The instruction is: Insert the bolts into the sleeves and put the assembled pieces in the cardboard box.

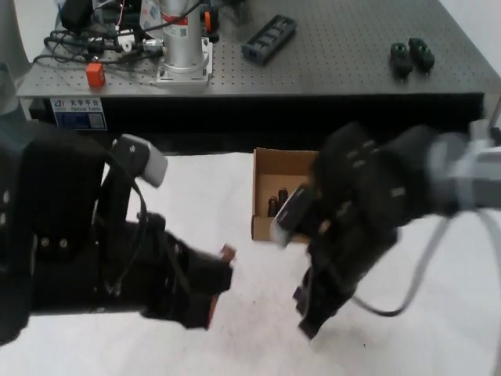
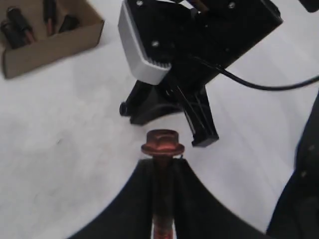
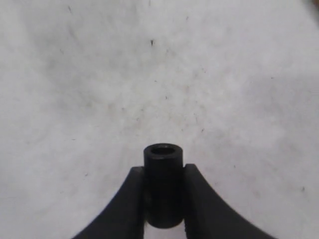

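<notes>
Bolt and sleeve, one per gripper, on the near side of the cardboard box (image 1: 255,196).
Left gripper (image 2: 163,167) pinches bolt (image 2: 162,144) by the shank, head protruding; right gripper (image 3: 163,172) pinches sleeve (image 3: 163,155) by its sides, apparently to keep the bore open for insertion.

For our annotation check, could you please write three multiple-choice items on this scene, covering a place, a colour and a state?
1. Where does the box stand? A on the white cloth B on a shelf C in a claw
2. What colour is the bolt? A blue B coppery C green
3. How is the right claw? A open B shut on a bolt C shut on the sleeve
Key: 1 A, cloth lies all round it; 2 B, its head shows reddish brown; 3 C, the sleeve sits clamped in it.
</notes>
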You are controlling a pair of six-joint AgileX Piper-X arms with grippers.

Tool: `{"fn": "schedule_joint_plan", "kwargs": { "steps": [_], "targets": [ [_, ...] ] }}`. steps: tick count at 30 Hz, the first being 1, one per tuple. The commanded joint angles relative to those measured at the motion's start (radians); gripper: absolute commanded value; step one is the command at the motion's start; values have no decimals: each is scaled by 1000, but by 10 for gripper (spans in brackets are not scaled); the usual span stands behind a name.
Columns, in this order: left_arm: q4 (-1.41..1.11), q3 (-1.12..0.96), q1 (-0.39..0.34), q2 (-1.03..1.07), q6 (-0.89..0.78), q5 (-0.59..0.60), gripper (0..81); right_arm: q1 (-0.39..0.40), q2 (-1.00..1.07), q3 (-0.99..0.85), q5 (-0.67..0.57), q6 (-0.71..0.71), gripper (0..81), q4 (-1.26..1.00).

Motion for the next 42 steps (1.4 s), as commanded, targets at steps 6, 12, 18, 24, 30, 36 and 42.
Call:
{"fn": "schedule_joint_plan", "kwargs": {
  "steps": [6,12,18,24,30,36,42],
  "targets": [
    [-756,140,2,71,-452,140,6,-156,-573,413,-537,414,29,-259],
    [-1033,137,2,236,-635,151,6,-53,-718,605,-696,649,29,-533],
    [-1166,137,2,338,-731,181,6,-13,-683,628,-692,799,29,-838],
    [-1166,135,2,347,-731,190,6,-13,-587,623,-693,925,29,-1060],
    [-1166,135,2,347,-731,227,6,-13,-537,620,-697,945,29,-1117],
    [-1166,135,2,347,-725,232,6,-13,-537,620,-670,943,29,-1138],
    [-1166,135,2,347,-687,235,6,-13,-537,616,-653,968,29,-1202]
  ]
}}
